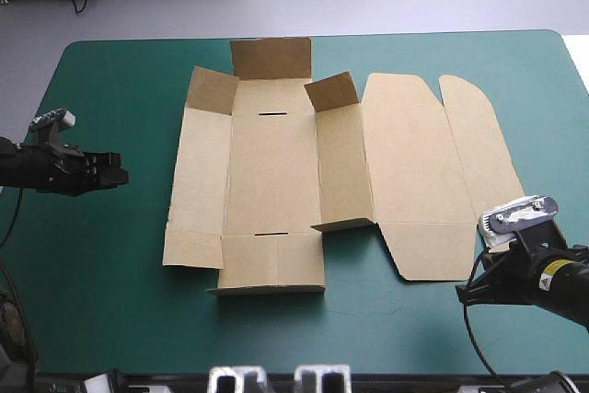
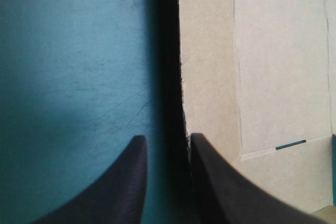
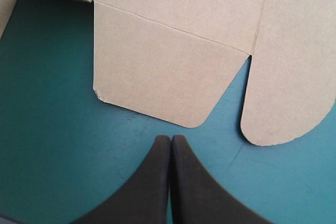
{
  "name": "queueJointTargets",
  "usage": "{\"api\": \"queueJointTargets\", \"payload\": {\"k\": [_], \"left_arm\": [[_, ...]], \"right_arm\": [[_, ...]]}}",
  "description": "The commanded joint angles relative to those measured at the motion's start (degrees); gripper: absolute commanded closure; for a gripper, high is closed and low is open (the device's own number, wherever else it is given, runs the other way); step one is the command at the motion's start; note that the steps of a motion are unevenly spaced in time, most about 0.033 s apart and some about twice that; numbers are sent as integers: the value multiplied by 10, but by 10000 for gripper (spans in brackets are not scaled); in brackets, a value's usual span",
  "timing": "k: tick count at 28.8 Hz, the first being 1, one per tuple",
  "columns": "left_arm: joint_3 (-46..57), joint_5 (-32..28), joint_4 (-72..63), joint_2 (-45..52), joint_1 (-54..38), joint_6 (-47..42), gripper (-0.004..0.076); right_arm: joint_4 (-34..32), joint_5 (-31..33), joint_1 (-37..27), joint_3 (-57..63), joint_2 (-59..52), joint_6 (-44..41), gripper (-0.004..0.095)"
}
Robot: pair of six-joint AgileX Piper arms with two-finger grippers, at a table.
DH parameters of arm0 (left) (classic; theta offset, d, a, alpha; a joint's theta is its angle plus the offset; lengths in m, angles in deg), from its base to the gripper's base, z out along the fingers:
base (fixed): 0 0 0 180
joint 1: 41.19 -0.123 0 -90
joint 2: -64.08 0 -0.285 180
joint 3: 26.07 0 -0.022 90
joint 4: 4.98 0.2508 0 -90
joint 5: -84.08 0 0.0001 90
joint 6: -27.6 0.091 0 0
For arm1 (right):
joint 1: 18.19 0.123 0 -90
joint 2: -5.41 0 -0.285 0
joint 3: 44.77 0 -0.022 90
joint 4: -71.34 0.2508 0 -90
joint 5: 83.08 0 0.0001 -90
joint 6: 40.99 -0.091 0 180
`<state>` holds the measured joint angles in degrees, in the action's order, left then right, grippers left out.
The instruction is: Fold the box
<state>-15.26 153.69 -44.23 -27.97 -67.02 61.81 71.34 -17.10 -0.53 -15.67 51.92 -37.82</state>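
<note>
The brown box (image 1: pixel 276 163) lies as a cut sheet in the middle of the table. Its far flap and two far corner flaps stand raised, and the lid panel with its rounded flaps lies flat to the right. My left gripper (image 1: pixel 118 175) hovers left of the sheet's left edge, apart from it. In the left wrist view its fingers (image 2: pixel 167 139) stand a little apart, open, with the box's edge (image 2: pixel 210 77) just beside one finger. My right gripper (image 1: pixel 463 294) is off the lid's near right corner. It is shut on nothing (image 3: pixel 171 138), pointing at a rounded flap (image 3: pixel 168 72).
The teal-green cover (image 1: pixel 101 264) runs round the sheet on all sides, with wide strips at the left and along the front edge. The table's right edge lies close behind my right arm.
</note>
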Motion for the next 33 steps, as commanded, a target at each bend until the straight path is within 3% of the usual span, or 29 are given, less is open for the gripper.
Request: {"api": "queueJointTargets", "payload": {"k": [1, 4, 15, 23, 27, 33], "left_arm": [[-17, 44, -71, -9, 0, 19, 288], [-17, 44, -72, -33, 1, 28, 209], [-15, 37, -68, -128, 113, 45, 211], [-15, 45, -118, -195, 139, 58, 224], [-15, 45, -134, -211, 141, 57, 360], [-15, 45, -135, -216, 141, 61, 729]], "right_arm": [[-4, -35, 0, -18, 0, 5, 928], [0, -35, 0, -18, 0, 5, 928], [0, -35, 0, -18, 0, 3, 928], [10, -31, 0, -18, 0, 3, 928], [10, -31, 0, -18, 0, 3, 928], [10, -31, 0, -18, 0, 3, 928]]}}
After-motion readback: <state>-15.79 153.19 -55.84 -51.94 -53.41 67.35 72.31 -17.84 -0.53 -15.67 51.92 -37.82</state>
